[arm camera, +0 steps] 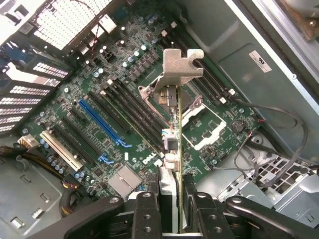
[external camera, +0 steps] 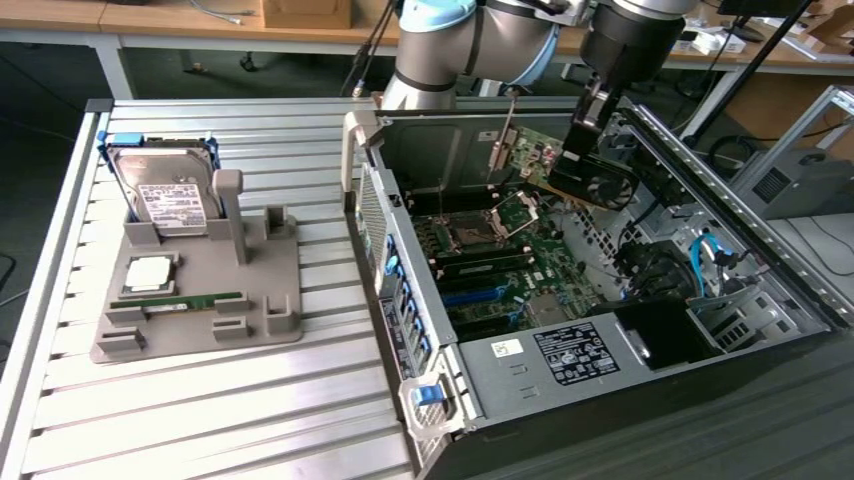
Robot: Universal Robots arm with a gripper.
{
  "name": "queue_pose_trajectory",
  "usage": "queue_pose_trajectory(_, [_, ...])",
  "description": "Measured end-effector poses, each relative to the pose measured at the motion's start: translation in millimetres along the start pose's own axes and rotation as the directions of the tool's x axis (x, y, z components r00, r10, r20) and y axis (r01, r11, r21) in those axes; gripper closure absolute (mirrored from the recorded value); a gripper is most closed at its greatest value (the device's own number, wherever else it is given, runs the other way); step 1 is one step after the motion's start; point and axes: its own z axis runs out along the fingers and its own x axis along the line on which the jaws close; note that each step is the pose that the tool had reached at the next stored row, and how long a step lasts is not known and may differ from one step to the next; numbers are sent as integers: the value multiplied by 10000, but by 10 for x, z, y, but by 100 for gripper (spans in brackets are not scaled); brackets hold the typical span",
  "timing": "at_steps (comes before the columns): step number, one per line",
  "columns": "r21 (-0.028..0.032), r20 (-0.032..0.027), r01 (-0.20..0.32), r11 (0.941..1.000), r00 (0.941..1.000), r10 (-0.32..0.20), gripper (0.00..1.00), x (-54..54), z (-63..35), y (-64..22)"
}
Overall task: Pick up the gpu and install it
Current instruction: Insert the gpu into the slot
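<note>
The gpu (external camera: pixel 561 165), a green card with a black fan and a silvery end bracket, hangs tilted over the open computer case (external camera: pixel 587 380). My gripper (external camera: pixel 585 128) is shut on the card's upper edge. In the wrist view the gpu (arm camera: pixel 173 124) is seen edge-on between my fingers (arm camera: pixel 166 191), its metal bracket (arm camera: pixel 182 64) pointing away from me. Below it lies the motherboard (arm camera: pixel 124 64) with its blue expansion slot (arm camera: pixel 102 124) and black slots. The card floats above the board, apart from the slots.
On the exterior view's left, a grey fixture (external camera: pixel 200 330) on the slatted table holds a hard drive (external camera: pixel 167 190), a processor (external camera: pixel 150 272) and a memory stick (external camera: pixel 180 300). Case walls, drive cages (external camera: pixel 727 320) and cables (arm camera: pixel 279 144) surround the board.
</note>
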Motion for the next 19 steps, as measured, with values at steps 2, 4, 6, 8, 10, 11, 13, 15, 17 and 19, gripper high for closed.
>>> queue_pose_trajectory(2, [-3, 3, 109, 9999, 9999, -109, 70, 0, 0, 0])
queue_pose_trajectory(4, [-8, 8, 255, 9997, 9997, -255, 70, 0, 1, 0])
queue_pose_trajectory(6, [-10, 10, 360, 9994, 9994, -360, 70, 0, 2, 0])
queue_pose_trajectory(8, [-14, 14, 470, 9989, 9989, -470, 70, 0, 2, 0])
queue_pose_trajectory(10, [-16, 16, 573, 9984, 9984, -572, 70, 0, 2, 0])
queue_pose_trajectory(11, [-18, 18, 628, 9980, 9980, -628, 70, 0, 2, 0])
queue_pose_trajectory(13, [-21, 21, 733, 9973, 9973, -733, 70, 0, 3, 0])
queue_pose_trajectory(15, [-24, 24, 855, 9963, 9963, -855, 70, 0, 3, 0])
queue_pose_trajectory(17, [-28, 29, 977, 9952, 9952, -977, 70, 0, 4, 0])
queue_pose_trajectory(19, [-30, 32, 1081, 9941, 9941, -1081, 70, 0, 4, 0])
